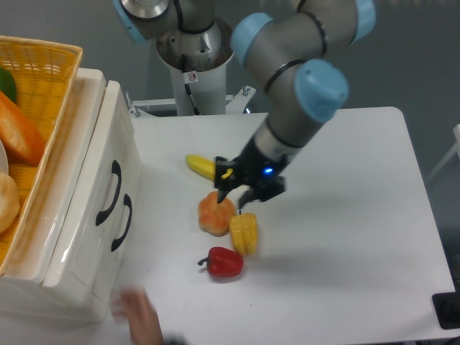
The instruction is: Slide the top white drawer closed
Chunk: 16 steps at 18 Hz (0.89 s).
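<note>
The top white drawer [108, 151] sits at nine o'clock, its front about flush with the lower drawer [90, 269]. The gripper [233, 202] hangs well apart from it, fingers spread and empty, above the orange fruit [215, 215] and yellow pepper [244, 233]. A blurred hand [140, 316] shows at seven o'clock.

- A robotics lab or test room, not a home.
- A grey-and-blue industrial arm [287, 79] stands on a pedestal at the far edge of a plain white bench [345, 237].
- Bare grey wall and floor lie behind.
- Toy fruit [230, 226] and a white drawer unit [86, 237] look like staged props.
</note>
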Motion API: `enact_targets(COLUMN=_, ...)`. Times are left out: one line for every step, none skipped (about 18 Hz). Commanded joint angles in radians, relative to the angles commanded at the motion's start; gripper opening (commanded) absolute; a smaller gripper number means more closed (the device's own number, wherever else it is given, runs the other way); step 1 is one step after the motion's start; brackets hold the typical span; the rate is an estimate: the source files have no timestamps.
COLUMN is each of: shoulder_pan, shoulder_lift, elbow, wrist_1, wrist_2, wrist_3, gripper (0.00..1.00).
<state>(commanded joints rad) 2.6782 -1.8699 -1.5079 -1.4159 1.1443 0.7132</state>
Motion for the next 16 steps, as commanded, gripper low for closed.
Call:
enact_targets(shoulder_pan=0.018, shoulder_lift=0.000, elbow=0.000, wrist_1=0.011, wrist_2=0.002, wrist_3=0.012, gripper=0.77)
enact_targets(shoulder_pan=0.035, shoulder_lift=-0.002, elbow=0.000, wrist_1=0.024, wrist_2=0.002, wrist_3=0.018, gripper=0.82)
enact_targets(shoulder_pan=0.052, shoulder_lift=0.000, elbow=-0.002, wrist_1=0.032, wrist_2=0.003, wrist_3=0.023, gripper=0.88)
enact_targets(shoulder_pan=0.068, shoulder_lift=-0.002, elbow=0.000, wrist_1=0.035, wrist_2=0.011, wrist_3=0.029, gripper=0.92)
enact_targets(shoulder_pan=0.078, shoulder_lift=0.000, elbow=0.000, wrist_1=0.040, wrist_2=0.032, wrist_3=0.041, gripper=0.98)
enact_targets(shoulder_pan=0.081, shoulder_lift=-0.002, elbow=0.000, wrist_1=0.049, wrist_2=0.055, wrist_3=0.048, gripper=0.99)
enact_targets(shoulder_pan=0.088, shoulder_lift=-0.002, elbow=0.000, wrist_1=0.063, wrist_2=0.076, wrist_3=0.051, gripper=1.00)
enact_targets(shoulder_pan=0.097, shoulder_lift=-0.006, elbow=0.000, wrist_1=0.075, wrist_2=0.086, wrist_3=0.051, gripper=1.00)
enact_targets(shoulder_pan=0.104, shoulder_lift=-0.008, elbow=0.000, wrist_1=0.084, wrist_2=0.087, wrist_3=0.052, gripper=1.00)
enact_targets(shoulder_pan=0.114, shoulder_lift=-0.008, elbow=0.000, wrist_1=0.097, wrist_2=0.090, wrist_3=0.057, gripper=1.00)
enact_targets(shoulder_pan=0.124, shoulder_lift=-0.009, elbow=0.000, wrist_1=0.104, wrist_2=0.097, wrist_3=0.074, gripper=1.00)
enact_targets(shoulder_pan=0.134, shoulder_lift=-0.009, elbow=0.002, wrist_1=0.109, wrist_2=0.106, wrist_3=0.100, gripper=1.00)
enact_targets(shoulder_pan=0.143, shoulder_lift=-0.011, elbow=0.002, wrist_1=0.113, wrist_2=0.118, wrist_3=0.129, gripper=1.00)
enact_targets(shoulder_pan=0.149, shoulder_lift=-0.012, elbow=0.002, wrist_1=0.117, wrist_2=0.130, wrist_3=0.155, gripper=1.00)
enact_targets(shoulder_pan=0.158, shoulder_lift=-0.012, elbow=0.002, wrist_1=0.118, wrist_2=0.143, wrist_3=0.185, gripper=1.00)
enact_targets(shoulder_pan=0.167, shoulder_lift=-0.014, elbow=0.002, wrist_1=0.118, wrist_2=0.159, wrist_3=0.222, gripper=1.00)
